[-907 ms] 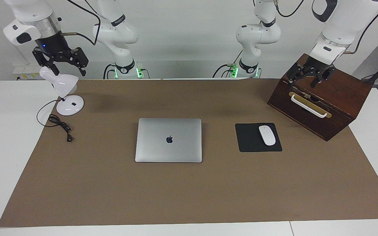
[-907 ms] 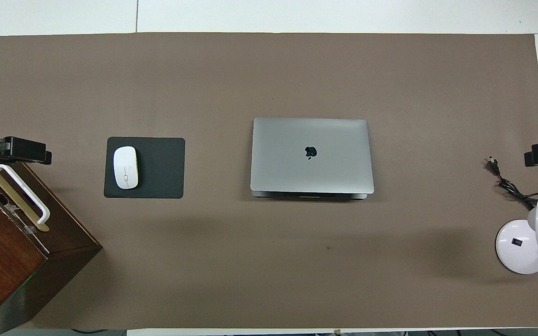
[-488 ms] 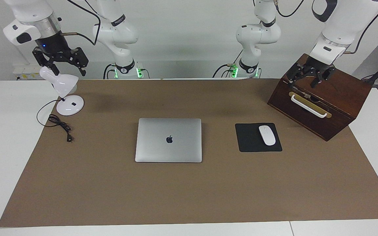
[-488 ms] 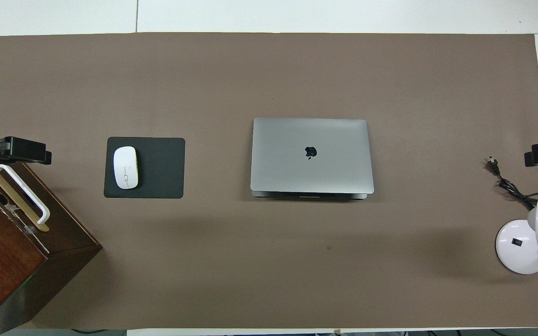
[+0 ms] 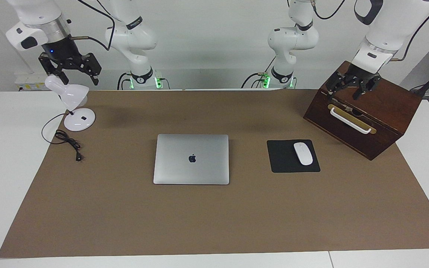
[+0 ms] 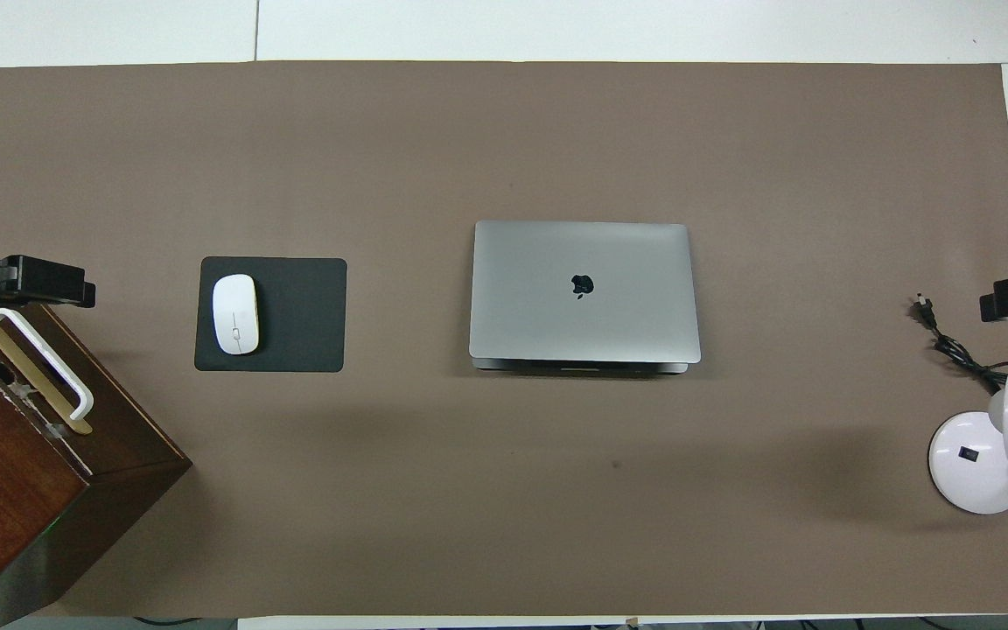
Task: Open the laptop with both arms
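The laptop (image 5: pixel 191 167) lies closed and flat in the middle of the brown mat, silver-grey with a dark apple logo on its lid; it also shows in the overhead view (image 6: pixel 583 315). My right gripper (image 5: pixel 79 79) hangs open and empty in the air over the white lamp, at the right arm's end of the table. My left gripper (image 5: pixel 348 91) hangs open and empty just over the top of the wooden box, at the left arm's end. Both grippers are well apart from the laptop. Only their tips show at the overhead view's side edges.
A white desk lamp (image 5: pixel 70 96) with a black cable (image 5: pixel 67 141) stands at the right arm's end. A white mouse (image 5: pixel 302 153) lies on a black mouse pad (image 5: pixel 283 158) beside the laptop. A dark wooden box (image 5: pixel 382 108) with a white handle stands at the left arm's end.
My right gripper has shifted slightly sideways over the lamp. My left gripper has shifted very little. The laptop has not moved.
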`<action>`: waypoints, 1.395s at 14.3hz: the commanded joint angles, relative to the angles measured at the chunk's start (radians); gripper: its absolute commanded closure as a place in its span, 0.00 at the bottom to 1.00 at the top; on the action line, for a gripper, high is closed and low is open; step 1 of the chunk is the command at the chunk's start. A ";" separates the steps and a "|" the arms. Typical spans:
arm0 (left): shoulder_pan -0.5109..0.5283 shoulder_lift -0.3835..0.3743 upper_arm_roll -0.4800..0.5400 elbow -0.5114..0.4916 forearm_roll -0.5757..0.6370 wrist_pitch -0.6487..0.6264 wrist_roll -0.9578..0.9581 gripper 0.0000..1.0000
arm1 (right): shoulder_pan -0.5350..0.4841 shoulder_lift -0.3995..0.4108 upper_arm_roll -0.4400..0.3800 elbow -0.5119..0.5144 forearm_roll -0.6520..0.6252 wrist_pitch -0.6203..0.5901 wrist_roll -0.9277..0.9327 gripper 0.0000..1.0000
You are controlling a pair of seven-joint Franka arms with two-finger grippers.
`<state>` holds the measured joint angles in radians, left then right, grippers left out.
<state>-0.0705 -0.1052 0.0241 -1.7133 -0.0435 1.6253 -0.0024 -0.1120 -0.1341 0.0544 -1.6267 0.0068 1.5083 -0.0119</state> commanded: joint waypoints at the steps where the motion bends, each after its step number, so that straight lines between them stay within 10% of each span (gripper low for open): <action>1: 0.009 -0.005 -0.006 0.004 0.019 0.008 -0.011 0.00 | -0.017 -0.022 0.001 -0.036 0.027 0.038 -0.016 0.00; 20: 0.009 -0.008 -0.007 0.004 0.017 0.008 -0.013 0.00 | 0.026 -0.018 0.007 -0.358 0.027 0.438 0.059 0.18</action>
<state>-0.0704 -0.1052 0.0242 -1.7125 -0.0435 1.6291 -0.0030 -0.0956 -0.1325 0.0571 -1.9443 0.0177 1.9007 0.0054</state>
